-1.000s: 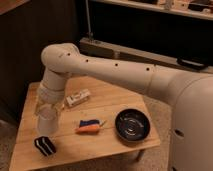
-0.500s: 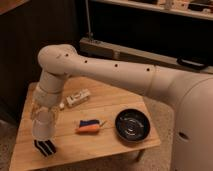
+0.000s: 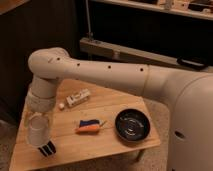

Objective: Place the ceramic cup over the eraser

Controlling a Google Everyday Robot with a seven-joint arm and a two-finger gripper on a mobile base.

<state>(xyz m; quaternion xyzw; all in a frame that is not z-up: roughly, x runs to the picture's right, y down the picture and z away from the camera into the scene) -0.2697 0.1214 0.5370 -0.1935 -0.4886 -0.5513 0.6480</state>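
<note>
The white ceramic cup [image 3: 38,134] hangs at the front left of the wooden table [image 3: 107,147], with my gripper [image 3: 38,121] shut on it from above. Directly under the cup's right lower edge lies the eraser [image 3: 49,148], a black block with white stripes, and the cup hides part of it. Whether the cup touches the eraser or the table cannot be told. My arm reaches in from the right and bends down at the wrist over this corner.
A wide black bowl [image 3: 132,125] sits at the table's right. An orange-and-blue object [image 3: 90,126] lies in the middle, with a whitish oblong item [image 3: 78,98] and a small white ball [image 3: 61,106] behind it. Dark shelving stands behind the table.
My gripper with the cup has moved slightly toward the front, so the cup now overlaps the eraser, which showed fully before.
</note>
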